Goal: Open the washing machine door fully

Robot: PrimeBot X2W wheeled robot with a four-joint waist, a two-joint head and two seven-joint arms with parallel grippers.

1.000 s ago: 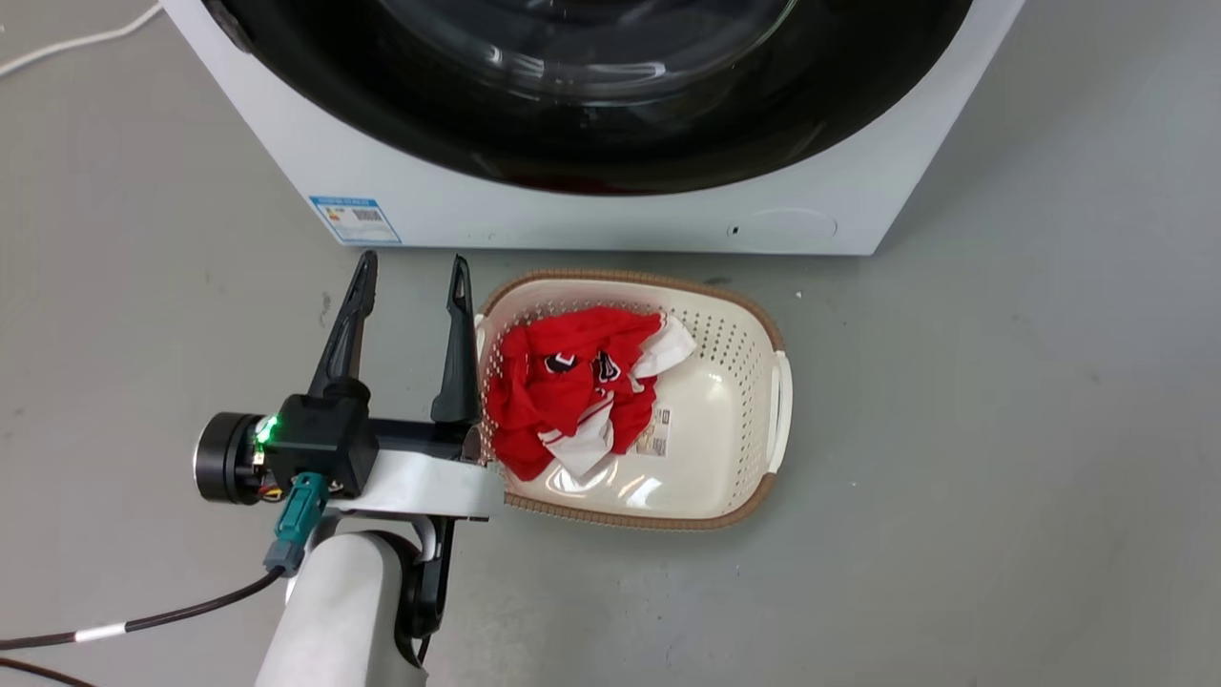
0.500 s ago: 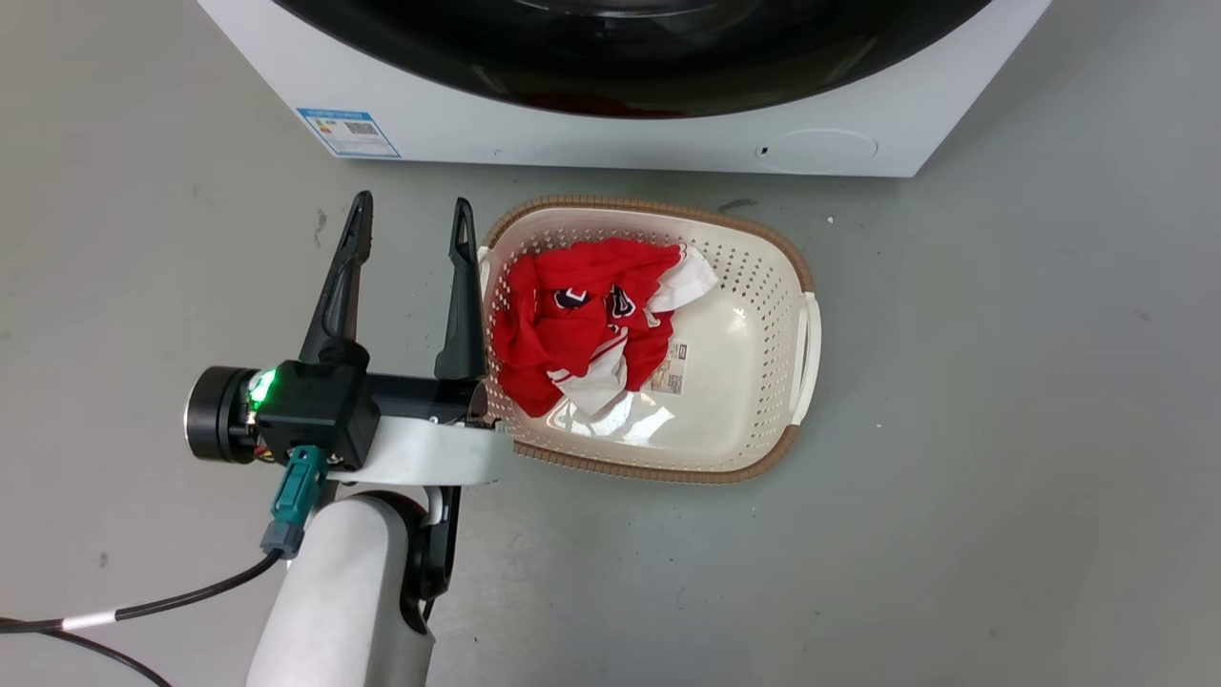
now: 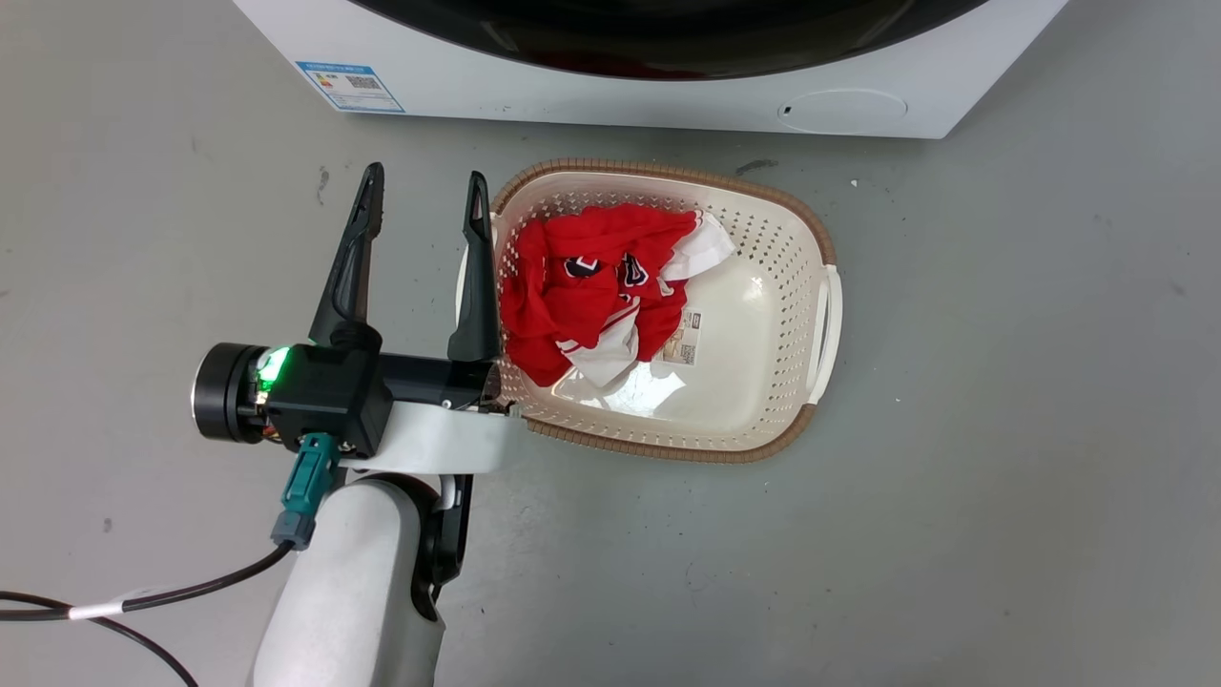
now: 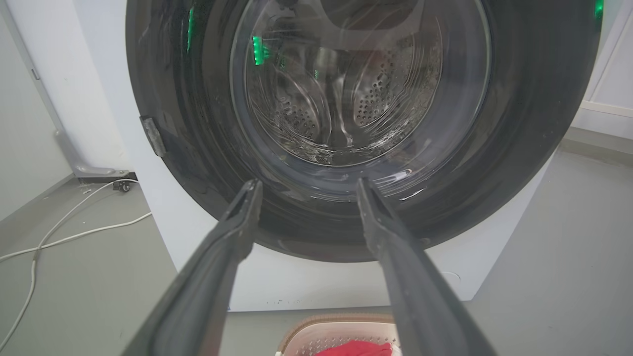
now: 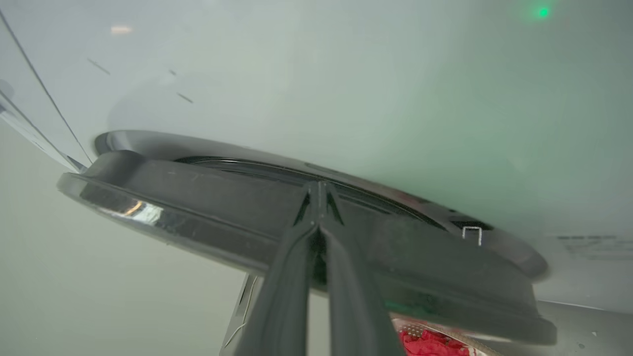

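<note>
The washing machine [image 3: 591, 95] is a white box along the top of the head view, with the black lower arc of the washing machine door [image 3: 668, 38] above its front. My left gripper [image 3: 424, 196] hovers open over the floor in front of it, beside a basket. In the left wrist view the open left gripper [image 4: 306, 185] faces the glossy door [image 4: 519, 123] and its glass bowl. In the right wrist view my right gripper [image 5: 319, 187] is shut, its tips against the back of the door's rim [image 5: 207, 198]. The door stands slightly off the white front [image 5: 346, 89], its latch hook [image 5: 472, 235] showing.
A cream laundry basket [image 3: 828, 315] holding red and white clothes [image 3: 582, 296] sits on the grey floor just in front of the machine, right of my left gripper. A white cable [image 4: 74, 232] lies on the floor at the machine's left side.
The head camera has shifted, so the machine and basket sit higher and more to the right in the picture. My left gripper stays open beside the basket.
</note>
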